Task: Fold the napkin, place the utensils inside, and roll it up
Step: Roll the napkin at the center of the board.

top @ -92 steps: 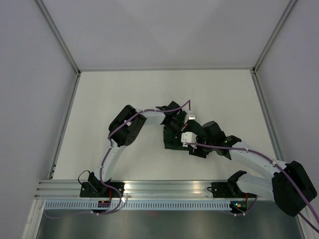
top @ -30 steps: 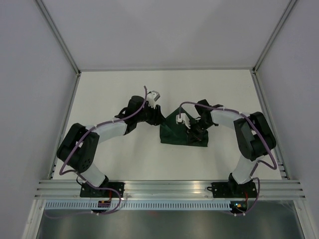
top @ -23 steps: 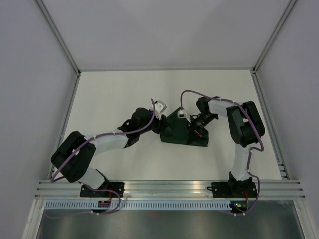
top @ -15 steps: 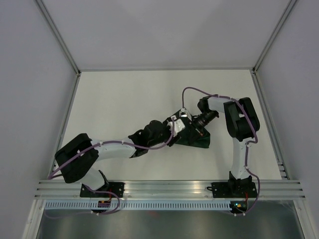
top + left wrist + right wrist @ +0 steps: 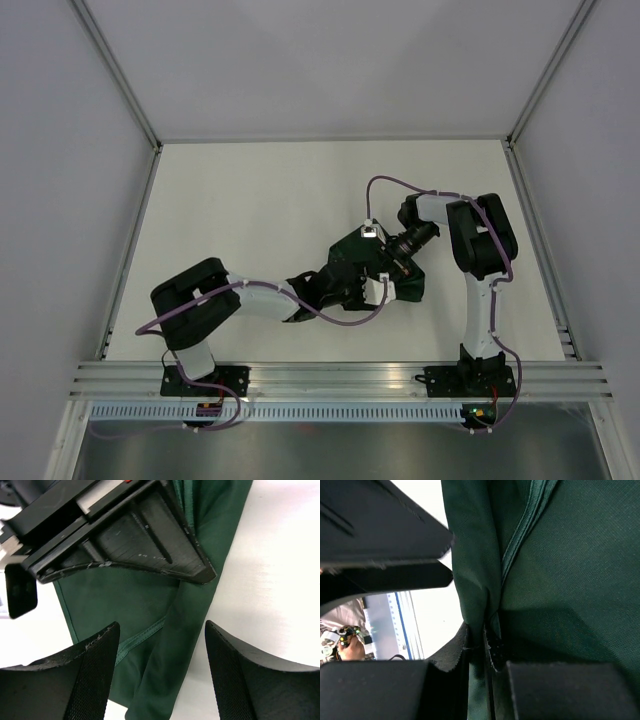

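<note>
The dark green napkin lies bunched at mid-table, mostly hidden under both grippers in the top view. My right gripper reaches down from the far right. The right wrist view has the right gripper shut on a raised fold of the napkin. My left gripper comes in from the near left. In the left wrist view the left gripper stands open, its fingers either side of a rolled edge of the napkin, not touching it. No utensils are in view.
The white table is bounded by grey walls at the left, right and back. A metal rail runs along the near edge. The right gripper's black body hangs close above the left fingers.
My left arm has swung from the napkin's left side round to its near edge, and its jaws have opened wide. The right gripper has moved down and closed on the napkin.
</note>
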Controlling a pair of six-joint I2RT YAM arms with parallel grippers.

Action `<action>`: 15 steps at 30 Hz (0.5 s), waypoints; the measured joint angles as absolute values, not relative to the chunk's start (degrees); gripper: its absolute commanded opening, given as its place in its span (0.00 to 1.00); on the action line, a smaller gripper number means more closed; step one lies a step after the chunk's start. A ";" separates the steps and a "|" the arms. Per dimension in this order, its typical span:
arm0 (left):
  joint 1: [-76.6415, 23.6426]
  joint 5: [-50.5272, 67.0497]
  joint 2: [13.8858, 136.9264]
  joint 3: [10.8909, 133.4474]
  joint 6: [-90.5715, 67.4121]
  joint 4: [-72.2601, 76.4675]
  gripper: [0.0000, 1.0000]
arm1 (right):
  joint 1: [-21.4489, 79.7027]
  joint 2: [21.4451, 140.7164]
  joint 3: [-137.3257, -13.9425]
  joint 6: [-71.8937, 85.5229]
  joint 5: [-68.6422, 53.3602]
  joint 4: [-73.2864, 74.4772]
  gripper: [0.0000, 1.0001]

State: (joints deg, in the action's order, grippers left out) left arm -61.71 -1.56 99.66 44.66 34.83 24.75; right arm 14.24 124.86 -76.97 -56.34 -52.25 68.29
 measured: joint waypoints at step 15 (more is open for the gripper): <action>-62.48 1.61 106.19 49.43 38.15 23.51 0.54 | 14.02 126.61 -78.48 -56.51 -52.21 70.89 0.00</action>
State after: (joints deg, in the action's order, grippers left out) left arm -62.48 1.61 106.19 49.43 38.15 23.51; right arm 14.02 126.61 -78.48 -56.51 -52.21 70.89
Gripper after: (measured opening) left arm 0.587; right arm 0.171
